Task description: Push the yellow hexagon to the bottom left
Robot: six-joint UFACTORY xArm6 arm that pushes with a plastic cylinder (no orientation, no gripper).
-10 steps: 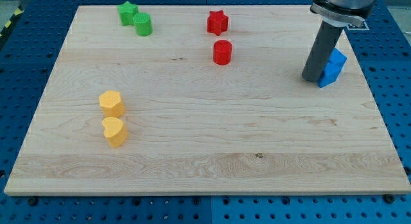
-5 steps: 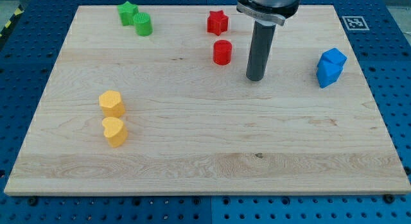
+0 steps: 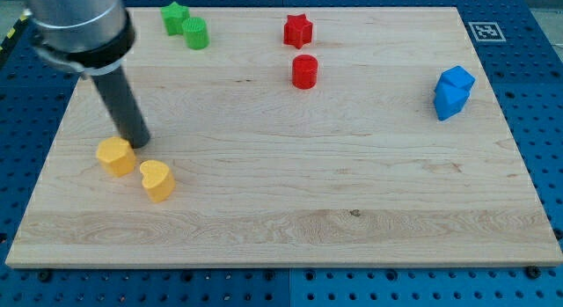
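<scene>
Just beside yellow hexagon (image 3: pixel 116 156): yellow heart (image 3: pixel 157 180).

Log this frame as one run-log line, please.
phase: pushing | my tip: touching upper right of yellow hexagon | yellow heart: just right of hexagon, apart | hexagon not yet at bottom left

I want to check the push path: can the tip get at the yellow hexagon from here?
Probably yes. My tip sits just to the upper right of the yellow hexagon, seemingly touching it, with nothing between them.
</scene>
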